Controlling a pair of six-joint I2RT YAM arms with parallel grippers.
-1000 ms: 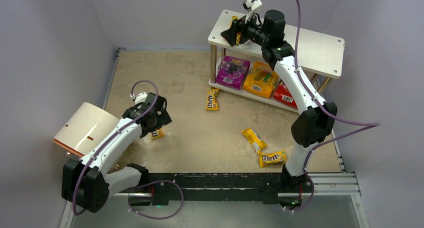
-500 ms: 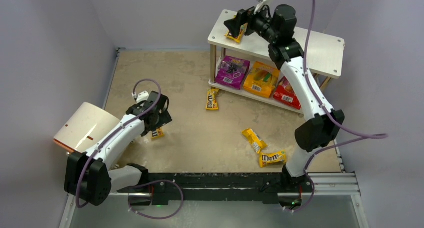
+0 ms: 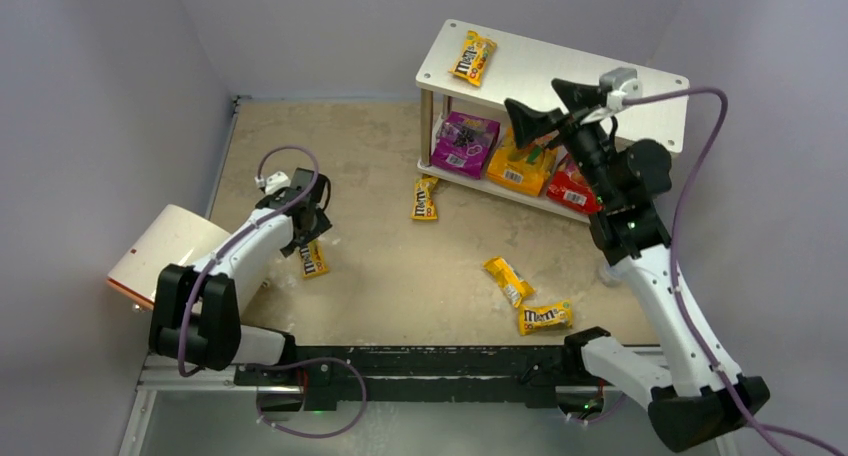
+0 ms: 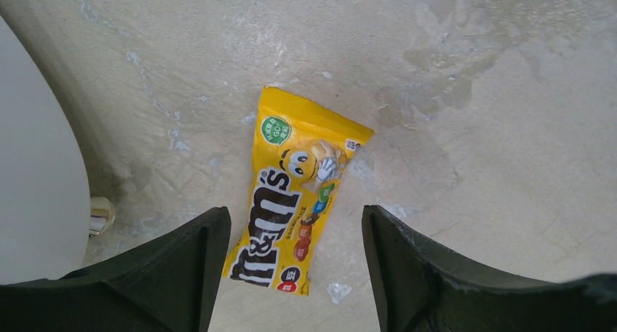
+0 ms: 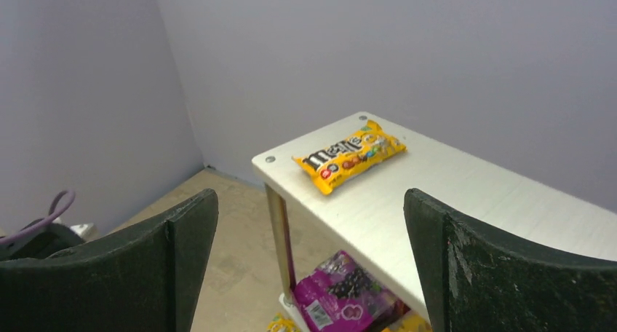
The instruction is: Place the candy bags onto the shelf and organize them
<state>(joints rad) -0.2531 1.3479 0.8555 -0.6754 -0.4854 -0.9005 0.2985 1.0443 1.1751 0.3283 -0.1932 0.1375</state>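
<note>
Left gripper [image 4: 292, 217] is spread wide with nothing held, low over a narrow glossy yellow M&M's packet [image 4: 295, 194] lying flat on the tan mottled table [image 4: 473, 113]. The packet sits between the two fingers, apart from both, with its long axis running 1 to 7 o'clock in the wrist view, so a bit skewed to the jaws. Top view: left gripper [image 3: 308, 224], that packet [image 3: 313, 261] just at its 6 o'clock, big white-and-tan cylinder [image 3: 165, 256] near at 8 o'clock. Right gripper [image 5: 309, 201] is also spread and empty, raised in front of the pale two-tier board shelf [image 5: 436, 215]. A second yellow packet [image 5: 349, 156] lies flat on the top board by its 11 o'clock corner. Lower tier holds purple pouch [image 3: 464, 142], orange pouch [image 3: 520, 161] and red pouch [image 3: 570, 188] side by side. Three more loose yellow packets are on the table [image 3: 425, 198] [image 3: 508, 281] [image 3: 544, 317]. Likely step: left closes on its packet. Risks: the thin, slick film could slide out or get shoved toward the cylinder if the fingers land unevenly on the skewed packet. Fingertips may scrape the table. The corner packet could be nudged off the shelf edge by later placements.
</note>
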